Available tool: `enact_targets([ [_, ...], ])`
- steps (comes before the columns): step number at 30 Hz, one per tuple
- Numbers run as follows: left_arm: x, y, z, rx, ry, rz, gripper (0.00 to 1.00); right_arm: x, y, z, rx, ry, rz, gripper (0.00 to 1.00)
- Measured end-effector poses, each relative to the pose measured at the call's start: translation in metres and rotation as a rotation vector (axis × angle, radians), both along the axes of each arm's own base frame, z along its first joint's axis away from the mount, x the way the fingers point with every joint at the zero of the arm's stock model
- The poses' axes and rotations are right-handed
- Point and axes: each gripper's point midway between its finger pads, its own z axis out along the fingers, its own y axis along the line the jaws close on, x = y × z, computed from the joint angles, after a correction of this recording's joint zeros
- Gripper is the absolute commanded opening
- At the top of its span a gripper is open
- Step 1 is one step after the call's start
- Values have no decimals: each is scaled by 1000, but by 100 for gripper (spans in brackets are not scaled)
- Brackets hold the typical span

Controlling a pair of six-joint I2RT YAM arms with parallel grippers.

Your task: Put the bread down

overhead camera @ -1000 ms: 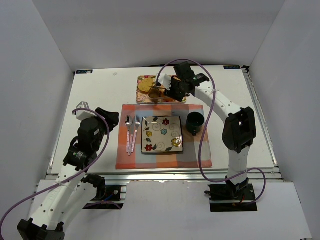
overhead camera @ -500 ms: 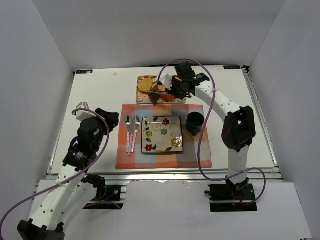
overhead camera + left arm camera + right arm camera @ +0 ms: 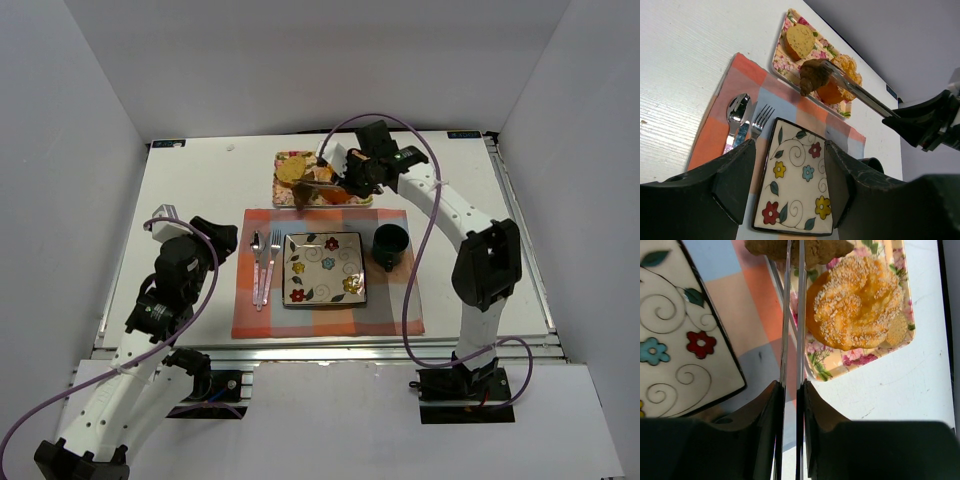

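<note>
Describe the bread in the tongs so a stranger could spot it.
Beyond the orange checked placemat sits a floral rectangular tray of breads. Over its near edge, long metal tongs pinch a dark brown croissant-shaped roll; the others lie on the tray, yellow or orange.

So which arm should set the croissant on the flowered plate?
Right. Its pincer is shut on the tongs, which pinch the croissant at the tray's near edge, just beyond the plate. The left pincer is open and empty, beside the placemat's left edge.
</note>
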Motion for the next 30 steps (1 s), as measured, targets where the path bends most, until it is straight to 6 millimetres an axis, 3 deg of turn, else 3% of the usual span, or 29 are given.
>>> enact_targets([
  [6,0,0,0,0,0,0,66,-17,3,28,74,-12,31,16],
  [10,0,0,0,1,1,1,66,-43,-1,38,113,5,66,16],
  [18,-1,3,-3,8,12,10,67,-138,-36,11,121,145,144,17],
  [21,-1,3,-4,10,14,10,68,-157,-45,1,116,172,155,17],
  [26,-1,2,-5,12,19,10,68,-166,-50,-8,105,192,161,19],
  [30,-1,3,-6,13,23,10,68,-166,-49,-7,110,191,164,26],
])
